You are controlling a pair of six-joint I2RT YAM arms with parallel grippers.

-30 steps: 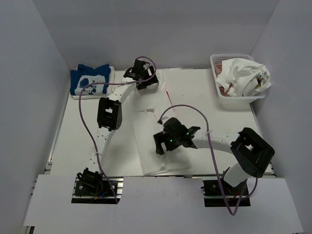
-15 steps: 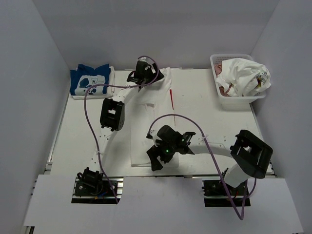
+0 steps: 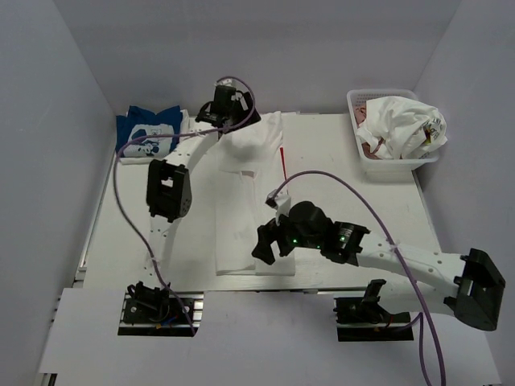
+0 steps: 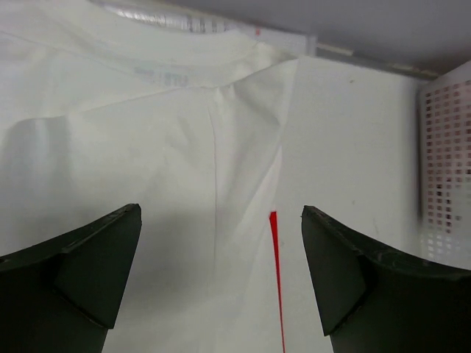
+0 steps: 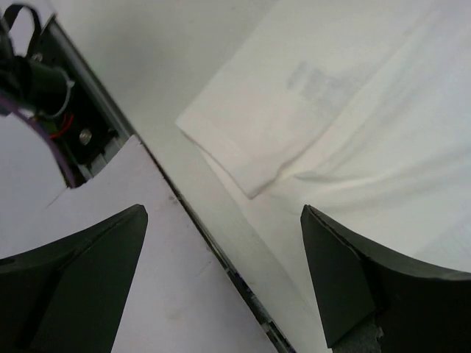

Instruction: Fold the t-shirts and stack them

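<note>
A white t-shirt (image 3: 245,201) lies as a long folded strip down the table's middle, a thin red edge (image 3: 282,161) showing on its right side. My left gripper (image 3: 229,121) is open and empty above its collar end (image 4: 184,62). My right gripper (image 3: 265,249) is open and empty over its near end; the hem corner (image 5: 254,193) lies on the table below the jaws. A folded blue tee with white graphic (image 3: 147,133) sits at the back left. A crumpled white tee (image 3: 401,125) fills the basket (image 3: 355,100).
The white lattice basket stands at the back right and shows at the right edge of the left wrist view (image 4: 445,162). The table's near edge (image 5: 221,257) and a white front panel (image 5: 110,243) run under my right gripper. Purple cables (image 3: 322,177) arch over both arms.
The shirt's side was folded over into a narrow strip. My right arm swung out and its gripper rose over the near end. My left gripper rose at the collar.
</note>
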